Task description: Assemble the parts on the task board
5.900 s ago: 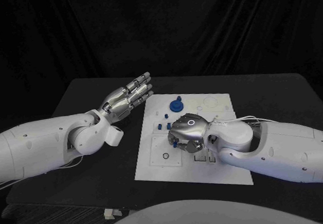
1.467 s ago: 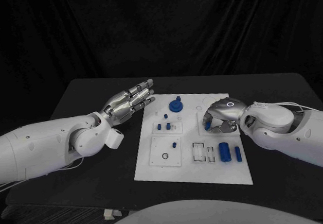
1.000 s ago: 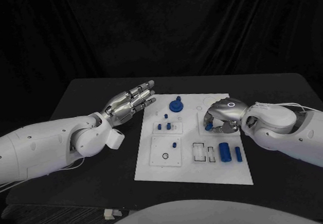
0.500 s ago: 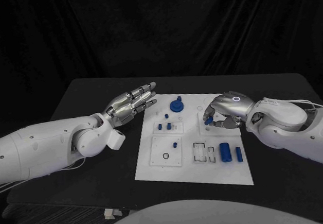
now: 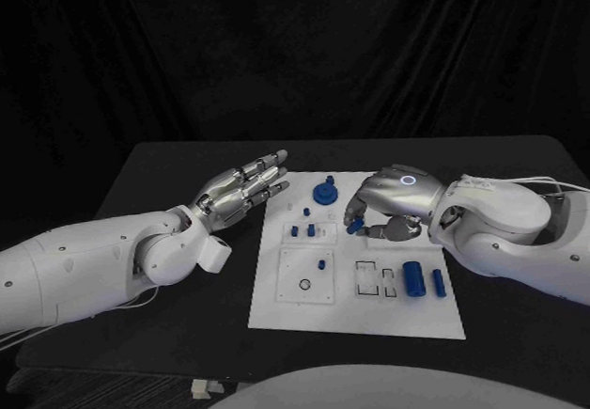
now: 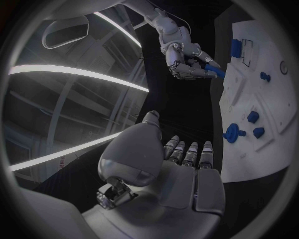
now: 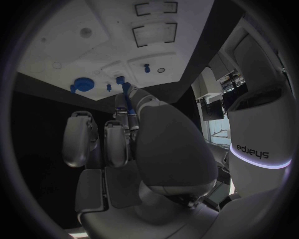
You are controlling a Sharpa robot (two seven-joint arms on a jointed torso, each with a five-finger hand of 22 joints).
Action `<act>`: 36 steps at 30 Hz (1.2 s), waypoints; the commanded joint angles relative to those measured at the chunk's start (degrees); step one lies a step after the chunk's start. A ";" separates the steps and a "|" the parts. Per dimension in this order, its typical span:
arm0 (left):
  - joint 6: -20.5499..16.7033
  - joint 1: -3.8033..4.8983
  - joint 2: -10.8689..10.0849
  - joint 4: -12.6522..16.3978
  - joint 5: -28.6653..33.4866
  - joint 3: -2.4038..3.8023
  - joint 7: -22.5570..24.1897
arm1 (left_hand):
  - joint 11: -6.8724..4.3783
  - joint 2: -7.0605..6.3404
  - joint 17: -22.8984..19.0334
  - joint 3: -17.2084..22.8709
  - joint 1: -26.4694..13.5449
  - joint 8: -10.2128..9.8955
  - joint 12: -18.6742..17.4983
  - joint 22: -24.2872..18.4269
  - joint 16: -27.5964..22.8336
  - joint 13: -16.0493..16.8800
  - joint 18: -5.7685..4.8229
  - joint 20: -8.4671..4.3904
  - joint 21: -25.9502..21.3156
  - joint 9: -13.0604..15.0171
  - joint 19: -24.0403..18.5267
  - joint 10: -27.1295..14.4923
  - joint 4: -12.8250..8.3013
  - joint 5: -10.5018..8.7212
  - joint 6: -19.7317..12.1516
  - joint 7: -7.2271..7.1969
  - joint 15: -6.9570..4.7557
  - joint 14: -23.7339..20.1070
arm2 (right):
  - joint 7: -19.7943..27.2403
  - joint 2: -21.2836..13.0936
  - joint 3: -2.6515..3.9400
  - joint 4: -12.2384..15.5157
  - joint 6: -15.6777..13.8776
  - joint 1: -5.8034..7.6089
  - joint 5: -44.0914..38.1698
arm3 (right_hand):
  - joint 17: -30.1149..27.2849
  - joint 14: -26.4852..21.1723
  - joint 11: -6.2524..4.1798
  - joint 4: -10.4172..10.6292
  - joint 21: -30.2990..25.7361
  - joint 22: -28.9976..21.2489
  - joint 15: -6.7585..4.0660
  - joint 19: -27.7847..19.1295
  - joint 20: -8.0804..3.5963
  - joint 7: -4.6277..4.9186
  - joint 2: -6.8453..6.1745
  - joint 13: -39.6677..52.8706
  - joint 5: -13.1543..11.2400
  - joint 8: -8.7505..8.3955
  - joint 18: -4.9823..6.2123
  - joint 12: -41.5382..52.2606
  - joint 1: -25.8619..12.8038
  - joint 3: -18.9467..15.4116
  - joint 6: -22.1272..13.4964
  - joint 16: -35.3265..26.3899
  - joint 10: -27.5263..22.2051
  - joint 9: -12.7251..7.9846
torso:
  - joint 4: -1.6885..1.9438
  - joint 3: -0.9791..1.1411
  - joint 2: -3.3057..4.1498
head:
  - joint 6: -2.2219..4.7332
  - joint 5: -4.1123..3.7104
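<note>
Task board [image 5: 282,304], the white plate, lies mid-bench between the two arms; several blue parts already sit on it: a round knobbed piece [image 5: 324,193] at its far edge, short pegs [image 5: 302,230] just behind the middle, one small peg [image 5: 320,264] in a square recess, and two cylinders lying on their sides toward the right edge; a dark ring [image 5: 305,284] marks a hole with nothing in it, and outlined slots [image 5: 368,277] beside the cylinders look unfilled, so I judge the assembly partly done with several seats left. Right robot hand [image 5: 388,207] hangs over the board's far middle, pinching a small blue part [image 5: 355,225] at its fingertips; in the left wrist view that blue piece [image 6: 215,72] juts from its fingers. Left robot hand [image 5: 240,187] hovers beside the board's far left corner, released, fingers straight and apart, holding nothing; it sits off the board and blocks no seat. Black bench [image 5: 157,176] lies underneath.
</note>
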 commanded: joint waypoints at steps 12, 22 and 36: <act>0.14 -0.11 -0.39 0.11 0.27 0.05 0.79 | 0.49 -0.40 -0.08 -0.25 -0.07 0.37 0.37 -0.01 -0.21 0.10 0.64 -0.26 -0.15 -0.03 -0.12 0.12 0.18 0.01 -0.24 -0.18 -0.16 0.08 | -2.61 9.73 0.02 -3.54 5.76 -3.43 -5.80 | 0.17 2.68 0.41 -0.03 -0.61 10.03 0.48 -0.07 0.41 0.51 -0.58 -0.11 -0.35 -0.39 -0.23 -0.56 -0.72 0.65 -0.08 0.10 0.07 2.09 | 0.06 -0.03 -0.02 | 0.00 0.70; -0.06 -0.13 -0.80 0.09 0.27 0.05 0.84 | 0.57 -0.30 -0.08 -0.19 -0.05 0.40 0.44 0.01 -0.21 0.12 0.66 -0.34 -0.14 -0.03 -0.11 0.13 0.16 0.10 -0.22 -0.16 -0.25 0.08 | -2.17 14.65 0.03 -6.88 7.93 -5.75 -6.01 | 0.08 2.65 0.50 -0.17 -0.98 9.92 0.55 -0.19 0.47 0.59 -0.68 -0.14 0.01 -0.70 -0.15 -0.90 -0.88 1.18 -0.33 0.07 -0.13 2.10 | 0.13 -0.03 0.13 | 0.00 0.36; 0.31 -0.25 -0.43 -0.28 0.27 0.05 0.76 | 0.59 -0.23 -0.08 -0.16 -0.04 0.38 0.39 0.01 -0.21 0.11 0.66 -0.35 -0.14 -0.05 -0.11 0.13 0.15 0.12 -0.32 -0.14 -0.26 0.08 | -1.90 16.61 0.03 -9.00 9.25 -7.62 -6.04 | 0.03 2.64 0.50 -0.43 -1.13 9.88 0.57 -0.24 0.50 0.64 -0.70 -0.09 0.36 -0.84 -0.11 -0.99 -0.84 1.58 -0.37 0.05 -0.03 2.15 | -0.04 -0.01 0.02 | 0.00 0.81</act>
